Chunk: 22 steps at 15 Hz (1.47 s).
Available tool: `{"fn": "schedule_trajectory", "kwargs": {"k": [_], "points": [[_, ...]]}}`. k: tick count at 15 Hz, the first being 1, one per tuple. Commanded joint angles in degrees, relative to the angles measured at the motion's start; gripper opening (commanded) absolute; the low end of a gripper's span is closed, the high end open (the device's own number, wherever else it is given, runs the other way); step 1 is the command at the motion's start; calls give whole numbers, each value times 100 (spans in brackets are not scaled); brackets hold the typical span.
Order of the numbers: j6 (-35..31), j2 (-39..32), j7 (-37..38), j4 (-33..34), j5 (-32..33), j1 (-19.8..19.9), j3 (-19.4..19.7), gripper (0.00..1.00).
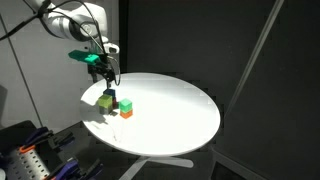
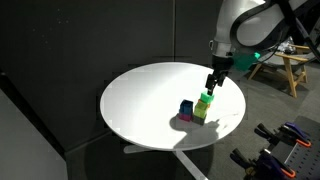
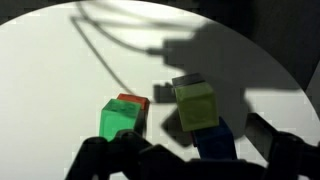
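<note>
Gripper [image 3: 195, 168]: positioned above the blocks with the jaws spread wide; nothing is clamped. Its fingers [image 3: 100, 158] are seen along the near border of the wrist view.
Yellow-green block [image 3: 196, 105]: located close to the table edge on the arm's side, and touching the blue block.
Blue block [image 3: 216, 146]: partly covered by the yellow-green block. It lies beside that block, not beneath it.
Green block [image 3: 120, 122]: placed just beside the yellow-green block with a gap between them, and stacked on a red block [image 3: 131, 100].
Table [image 1: 190, 110]: round and white, with its far edge well apart from the blocks.
Approach: the open jaws are best centred over the yellow-green block and lowered straight, so that the green block is not brushed.
</note>
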<state>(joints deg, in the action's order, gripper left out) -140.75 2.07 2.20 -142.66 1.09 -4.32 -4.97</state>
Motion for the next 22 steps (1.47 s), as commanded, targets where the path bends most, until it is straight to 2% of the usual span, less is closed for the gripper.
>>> {"fn": "schedule_trajectory", "kwargs": {"k": [1,10,22], "points": [[-366,-310,-8,59,73,-11,10,100],[-521,-901,29,329,95,-57,13,100],[-523,-1491,205,766,503,-258,51,100]]}}
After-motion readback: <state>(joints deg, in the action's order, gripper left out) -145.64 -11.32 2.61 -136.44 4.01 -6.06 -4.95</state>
